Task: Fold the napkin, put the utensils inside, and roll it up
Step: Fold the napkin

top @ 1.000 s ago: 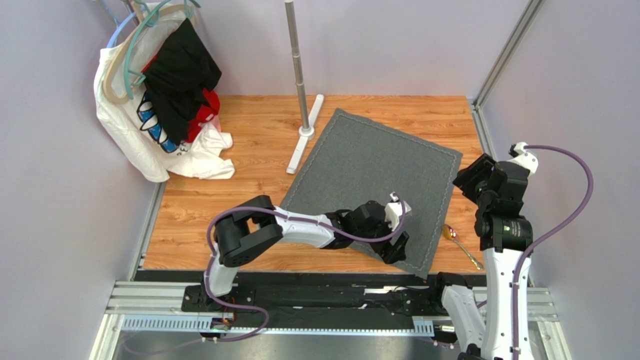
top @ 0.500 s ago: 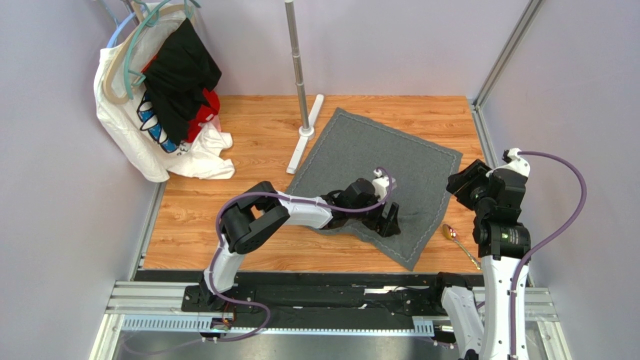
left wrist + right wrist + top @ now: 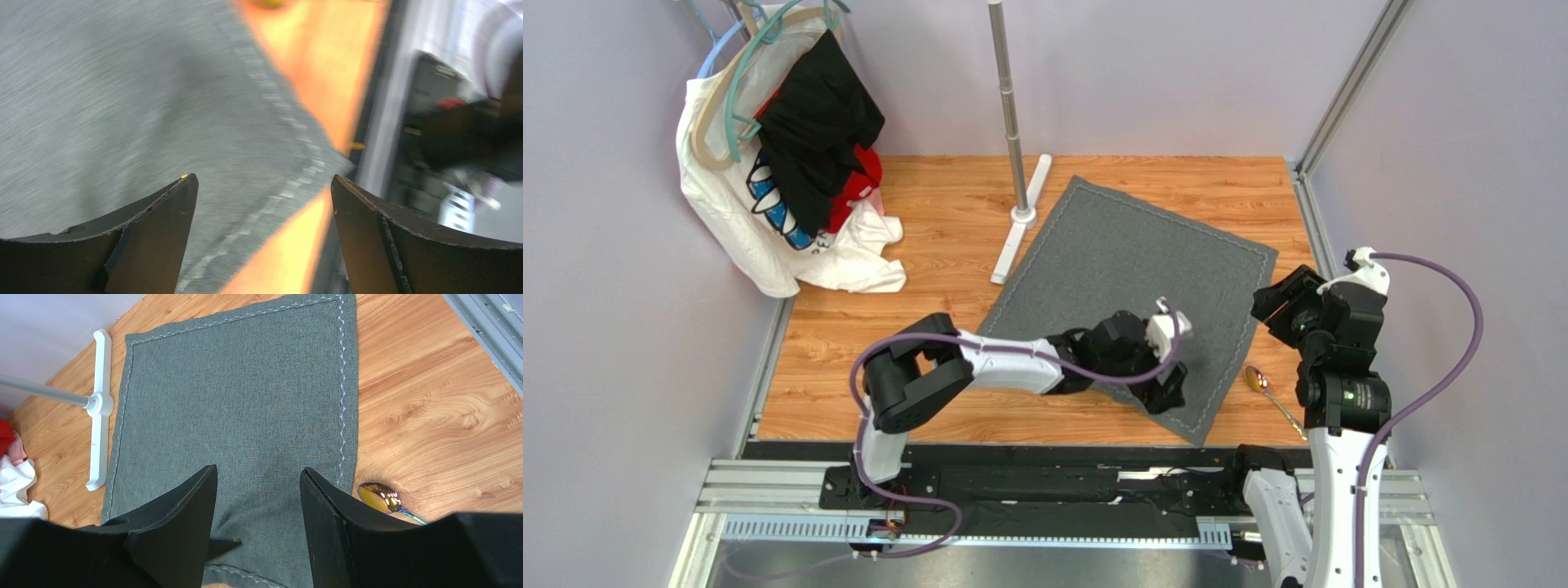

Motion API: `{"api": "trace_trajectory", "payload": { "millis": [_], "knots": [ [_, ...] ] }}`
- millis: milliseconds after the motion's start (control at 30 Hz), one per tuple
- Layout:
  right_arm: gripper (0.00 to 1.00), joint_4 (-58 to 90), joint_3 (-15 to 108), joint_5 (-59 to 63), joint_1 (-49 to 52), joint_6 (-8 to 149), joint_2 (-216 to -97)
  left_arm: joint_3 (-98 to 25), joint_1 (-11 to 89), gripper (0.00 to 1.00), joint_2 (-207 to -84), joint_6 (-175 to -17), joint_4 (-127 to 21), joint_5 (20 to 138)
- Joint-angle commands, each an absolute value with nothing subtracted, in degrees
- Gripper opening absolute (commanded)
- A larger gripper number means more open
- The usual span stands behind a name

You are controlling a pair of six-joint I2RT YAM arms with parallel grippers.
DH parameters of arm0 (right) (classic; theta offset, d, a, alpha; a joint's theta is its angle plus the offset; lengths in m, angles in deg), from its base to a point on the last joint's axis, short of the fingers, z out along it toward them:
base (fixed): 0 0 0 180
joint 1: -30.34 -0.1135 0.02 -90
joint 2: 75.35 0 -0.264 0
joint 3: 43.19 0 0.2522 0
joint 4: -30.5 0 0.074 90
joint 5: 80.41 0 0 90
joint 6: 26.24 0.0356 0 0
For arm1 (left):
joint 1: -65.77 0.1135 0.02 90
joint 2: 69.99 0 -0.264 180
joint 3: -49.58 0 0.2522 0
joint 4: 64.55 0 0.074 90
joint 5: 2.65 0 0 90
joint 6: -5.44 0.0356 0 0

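Fingers (image 3: pixel 153 226) of left gripper (image 3: pixel 264 184) spread, empty, over near corner of napkin (image 3: pixel 1112 263); right gripper (image 3: pixel 258 471) parted, empty, beside napkin's right edge. Napkin flat on table (image 3: pixel 940 245). Likely soft, light, limp; pinch stitched corner.

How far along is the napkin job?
Nothing done: the napkin lies flat, unfolded. In hand: the open left gripper is over its near corner; the right gripper is open above it, holding nothing. Left: fold, put in the spoon lying beside the napkin (the only utensil in view), roll.
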State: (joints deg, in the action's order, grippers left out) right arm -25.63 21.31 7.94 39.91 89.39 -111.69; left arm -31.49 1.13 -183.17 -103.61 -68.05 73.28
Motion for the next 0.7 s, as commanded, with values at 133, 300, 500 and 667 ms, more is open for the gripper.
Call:
{"api": "trace_trajectory", "payload": {
  "millis": [133,300,500,667],
  "knots": [
    [0.56,-27.2,24.1,7.0,40.1,89.3,-109.2,-29.9,-8.9,0.77,-179.0,-92.3,-68.3,81.8],
    [0.56,-27.8,24.8,5.5,40.1,90.0,-108.2,-34.8,-10.4,0.64,-184.0,-93.3,-66.4,83.6],
    [0.56,-28.4,25.7,5.4,40.1,90.1,-107.4,-38.1,-11.2,0.61,-187.0,-93.5,-67.7,84.3],
    [0.56,-28.8,25.8,5.9,40.1,90.6,-107.4,-39.4,-13.1,0.61,-188.5,-92.9,-67.9,84.4]
  ]
}}
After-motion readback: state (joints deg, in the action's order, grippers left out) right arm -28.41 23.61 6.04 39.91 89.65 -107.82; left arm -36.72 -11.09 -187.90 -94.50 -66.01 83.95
